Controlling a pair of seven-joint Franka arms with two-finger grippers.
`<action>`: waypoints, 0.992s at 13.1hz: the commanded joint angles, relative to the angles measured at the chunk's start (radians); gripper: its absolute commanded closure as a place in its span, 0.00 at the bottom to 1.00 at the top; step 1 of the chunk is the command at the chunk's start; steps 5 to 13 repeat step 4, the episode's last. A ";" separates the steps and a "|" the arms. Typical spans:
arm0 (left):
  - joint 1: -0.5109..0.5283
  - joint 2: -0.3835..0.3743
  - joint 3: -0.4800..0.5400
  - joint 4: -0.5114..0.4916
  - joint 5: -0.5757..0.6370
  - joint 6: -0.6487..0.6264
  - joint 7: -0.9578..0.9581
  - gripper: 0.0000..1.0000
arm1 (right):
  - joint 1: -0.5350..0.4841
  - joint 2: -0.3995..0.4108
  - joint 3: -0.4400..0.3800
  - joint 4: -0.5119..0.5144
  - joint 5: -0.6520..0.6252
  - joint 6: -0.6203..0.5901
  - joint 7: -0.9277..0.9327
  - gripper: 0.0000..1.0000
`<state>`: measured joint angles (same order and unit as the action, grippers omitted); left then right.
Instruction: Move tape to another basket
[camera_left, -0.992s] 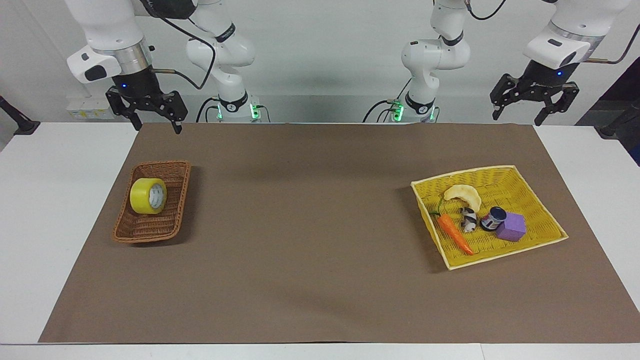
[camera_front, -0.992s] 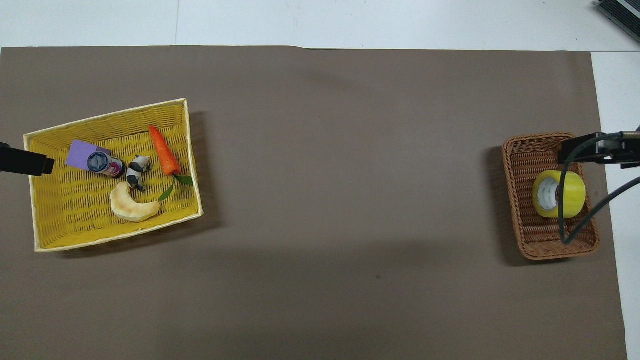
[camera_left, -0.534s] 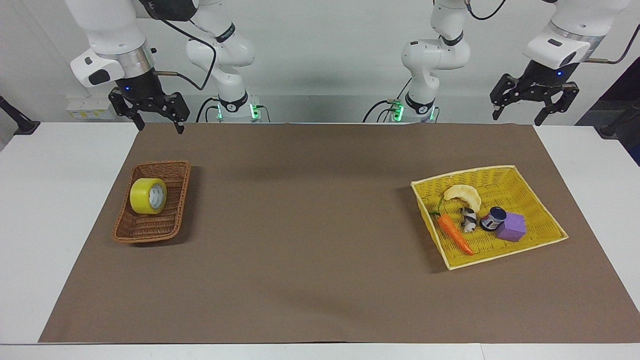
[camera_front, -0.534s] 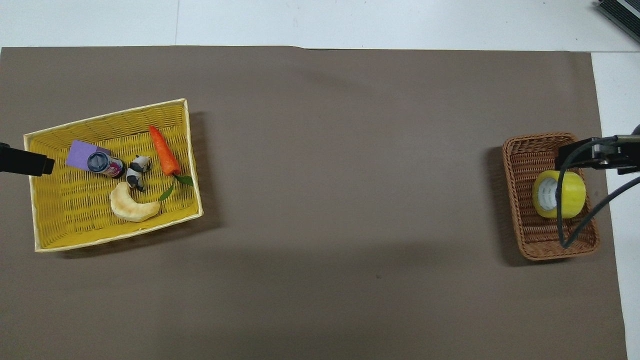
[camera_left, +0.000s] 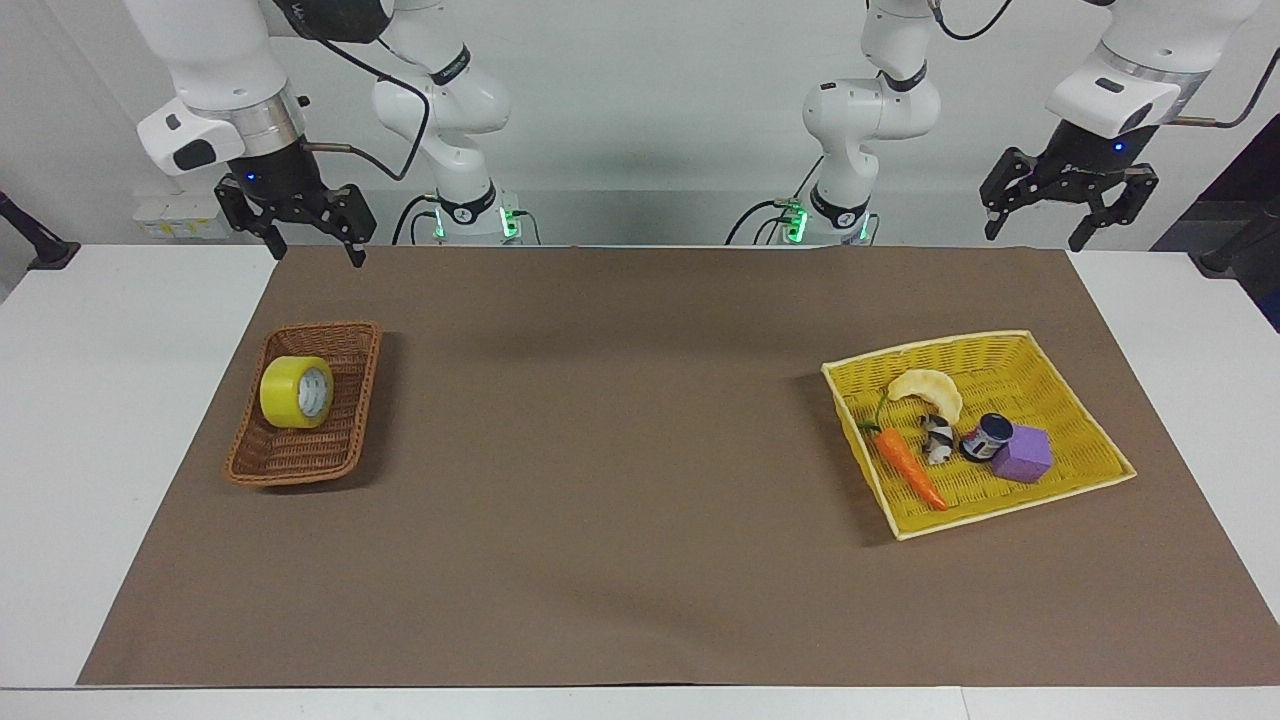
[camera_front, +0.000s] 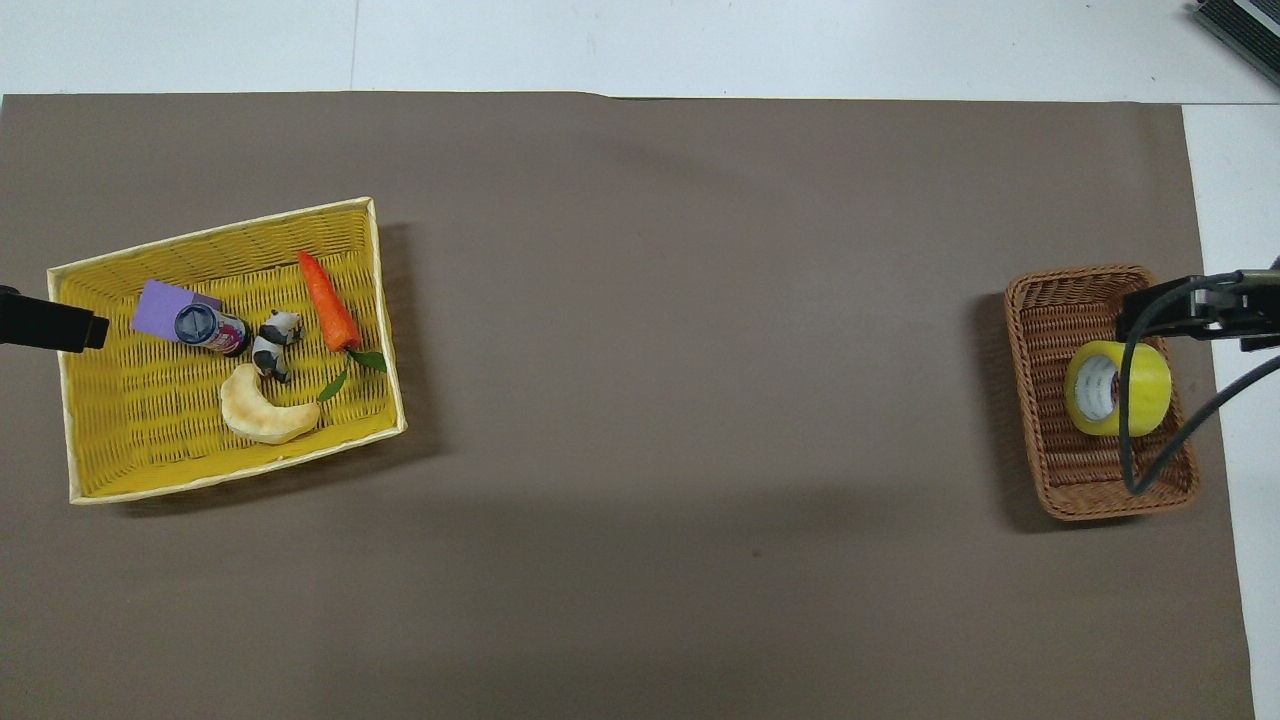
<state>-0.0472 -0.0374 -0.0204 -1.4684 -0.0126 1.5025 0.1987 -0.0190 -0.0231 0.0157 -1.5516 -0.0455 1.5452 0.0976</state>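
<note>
The tape (camera_left: 297, 391), a yellow roll with a pale core, lies on its side in the narrow brown wicker basket (camera_left: 290, 468) at the right arm's end of the mat. It also shows in the overhead view (camera_front: 1117, 388), in that basket (camera_front: 1060, 290). My right gripper (camera_left: 315, 250) hangs open and empty, high over the mat by the basket, well clear of the tape. In the overhead view my right gripper (camera_front: 1190, 305) and its cable cross the basket's edge. My left gripper (camera_left: 1035, 235) waits open and empty, high over the mat's other end.
A rectangular yellow woven tray (camera_left: 1000, 345) sits at the left arm's end. It holds a carrot (camera_left: 908, 466), a pale curved chip-like piece (camera_left: 928, 388), a small cow figure (camera_left: 937, 440), a dark jar (camera_left: 988, 436) and a purple block (camera_left: 1023, 455). A brown mat (camera_left: 620, 420) covers the table.
My right arm's wrist has shifted slightly above the mat. The tape, both baskets and the left arm have not moved.
</note>
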 joint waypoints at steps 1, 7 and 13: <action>0.006 -0.007 -0.004 0.007 0.014 -0.016 0.005 0.00 | -0.006 0.003 -0.002 0.010 0.003 -0.013 -0.009 0.00; 0.006 -0.007 -0.004 0.007 0.014 -0.018 0.005 0.00 | -0.006 0.000 -0.002 0.005 0.004 -0.020 -0.010 0.00; 0.006 -0.007 -0.004 0.007 0.014 -0.018 0.005 0.00 | -0.006 0.000 -0.002 0.005 0.004 -0.020 -0.010 0.00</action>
